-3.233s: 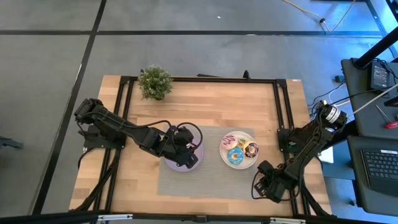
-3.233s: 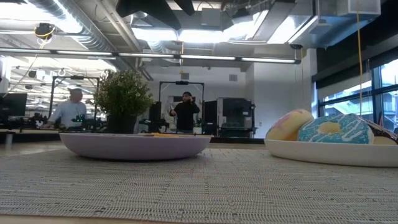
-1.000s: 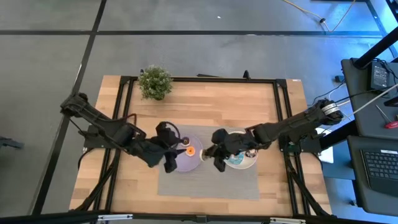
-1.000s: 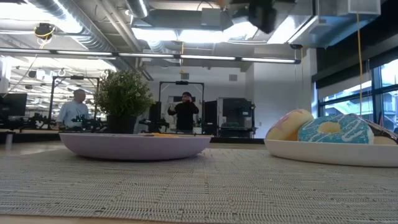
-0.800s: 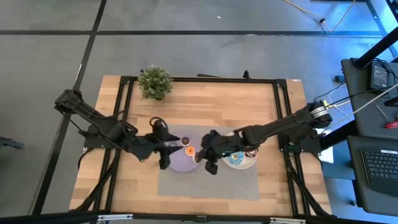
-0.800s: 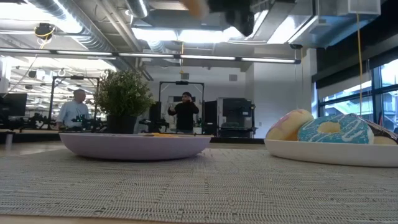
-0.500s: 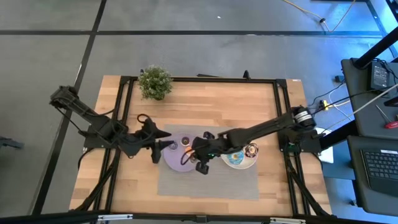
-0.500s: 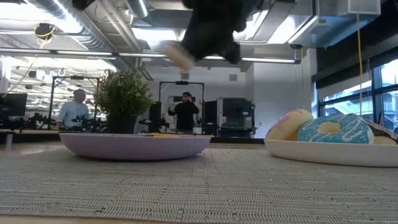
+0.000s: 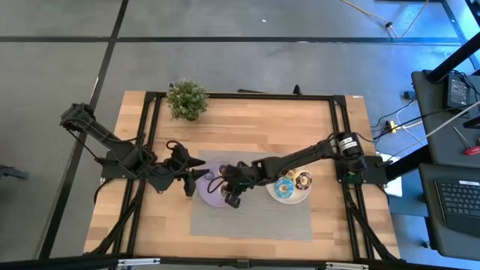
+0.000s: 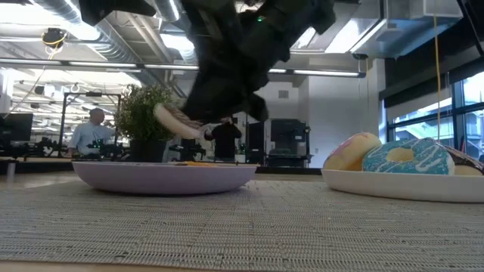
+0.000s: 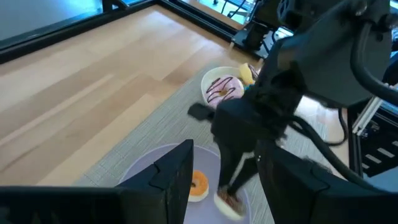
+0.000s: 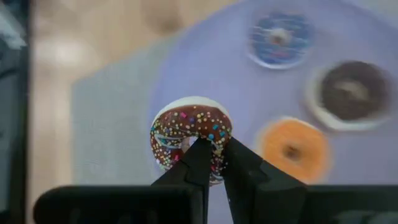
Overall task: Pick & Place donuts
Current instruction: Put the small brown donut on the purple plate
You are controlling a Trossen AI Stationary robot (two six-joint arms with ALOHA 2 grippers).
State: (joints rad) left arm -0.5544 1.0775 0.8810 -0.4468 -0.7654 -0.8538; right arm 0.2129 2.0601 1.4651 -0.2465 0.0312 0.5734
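High view had the right arm stretched way out across the table, reaching past the white plate (image 9: 297, 197) to hang over the lilac plate (image 9: 208, 196). The right gripper (image 12: 211, 163) was pinching a chocolate sprinkled donut (image 12: 190, 133) by its rim, fingers clamped on it, just above the plate's surface. In the low view that donut (image 10: 176, 121) sat tilted under the dark gripper, not quite touching down. Three minis already lay on the lilac plate: an orange mini donut (image 12: 291, 148), a brown mini donut (image 12: 346, 93) and a blue mini donut (image 12: 278, 37). The left gripper (image 9: 192, 182) was parked beside the lilac plate's left edge, fingers spread apart. A blue donut (image 9: 284, 187) and a pink donut (image 11: 222, 89) sat on the white plate.
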